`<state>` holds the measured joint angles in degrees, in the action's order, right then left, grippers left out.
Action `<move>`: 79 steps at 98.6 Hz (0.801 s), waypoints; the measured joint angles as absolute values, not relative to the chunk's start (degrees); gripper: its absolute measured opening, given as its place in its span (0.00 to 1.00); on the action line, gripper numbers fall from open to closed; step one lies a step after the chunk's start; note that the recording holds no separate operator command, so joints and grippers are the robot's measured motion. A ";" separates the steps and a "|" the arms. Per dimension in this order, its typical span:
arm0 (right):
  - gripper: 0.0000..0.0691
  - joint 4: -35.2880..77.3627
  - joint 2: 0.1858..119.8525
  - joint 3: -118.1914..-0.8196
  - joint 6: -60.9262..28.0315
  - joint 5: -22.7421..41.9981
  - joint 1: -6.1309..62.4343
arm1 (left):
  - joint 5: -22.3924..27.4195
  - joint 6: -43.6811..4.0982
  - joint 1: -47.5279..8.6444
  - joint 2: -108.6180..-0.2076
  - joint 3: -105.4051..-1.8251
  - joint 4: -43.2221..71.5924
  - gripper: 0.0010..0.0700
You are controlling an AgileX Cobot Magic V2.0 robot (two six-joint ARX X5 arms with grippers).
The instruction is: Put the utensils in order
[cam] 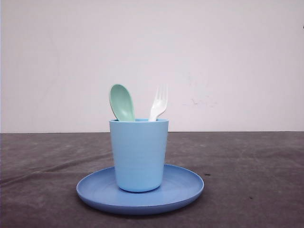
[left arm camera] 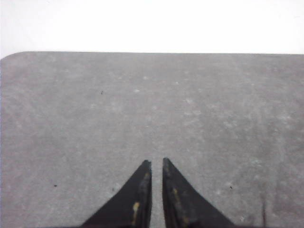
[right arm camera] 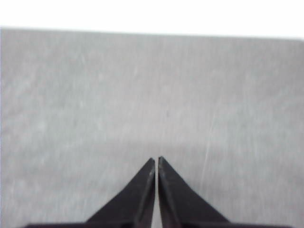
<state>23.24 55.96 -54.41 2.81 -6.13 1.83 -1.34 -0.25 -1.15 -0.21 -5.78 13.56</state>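
A dark grey table (cam: 266, 161) runs to a pale wall (cam: 228, 57). Near the middle of it lies a round blue plate (cam: 185, 190), and on the plate stands a light blue cup (cam: 138, 156), upright. Both utensils stand in the cup with their handles down: the green spoon (cam: 122, 102) on the left, its bowl leaning left, and the white fork (cam: 159, 104) on the right, tines up.

The left gripper (left arm camera: 156, 164) hangs over bare table with its jaws nearly together, a thin slit between the tips and nothing in them. The right gripper (right arm camera: 156, 160) is likewise pinched almost shut and empty over bare table.

Judging by this, each utensil is already in its place. A good move would keep both grippers clear so the light cup does not tip or slide on the plate.

The handles are hidden inside the cup. The right wrist view is blurred.
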 joint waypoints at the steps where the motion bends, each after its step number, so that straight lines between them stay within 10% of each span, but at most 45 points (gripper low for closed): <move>1: 0.01 23.00 55.96 -54.41 2.81 -6.13 1.83 | -1.37 -0.25 -1.15 -0.23 -5.69 13.43 0.01; 79: 0.01 9.23 56.01 -54.41 2.81 -6.04 1.83 | -0.67 -0.91 -1.15 -0.21 -1.85 10.57 0.01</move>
